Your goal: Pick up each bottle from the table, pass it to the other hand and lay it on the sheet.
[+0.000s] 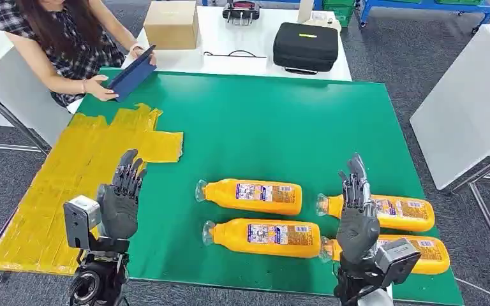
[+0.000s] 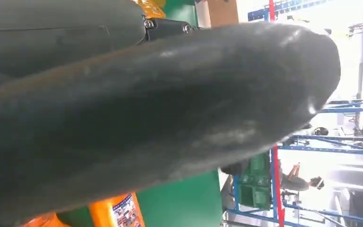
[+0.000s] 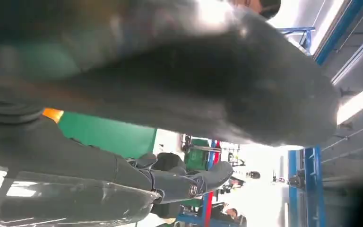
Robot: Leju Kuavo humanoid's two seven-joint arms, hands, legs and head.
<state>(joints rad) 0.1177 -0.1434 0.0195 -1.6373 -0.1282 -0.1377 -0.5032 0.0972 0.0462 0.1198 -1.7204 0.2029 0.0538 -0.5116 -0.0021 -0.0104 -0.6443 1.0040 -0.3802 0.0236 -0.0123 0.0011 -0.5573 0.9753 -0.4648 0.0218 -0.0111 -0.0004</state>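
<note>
We see four orange bottles (image 1: 254,196) with white, blue-printed labels lying on the green table (image 1: 274,127), and a yellow sheet (image 1: 70,185) at nine o'clock. At twelve o'clock sit a black case (image 1: 305,46) and a tan cardboard box (image 1: 171,24), beside a person (image 1: 57,38) in a dark plaid shirt.

Four orange bottles (image 1: 253,196) lie sideways, seemingly apart from the yellow sheet (image 1: 70,185).
</note>
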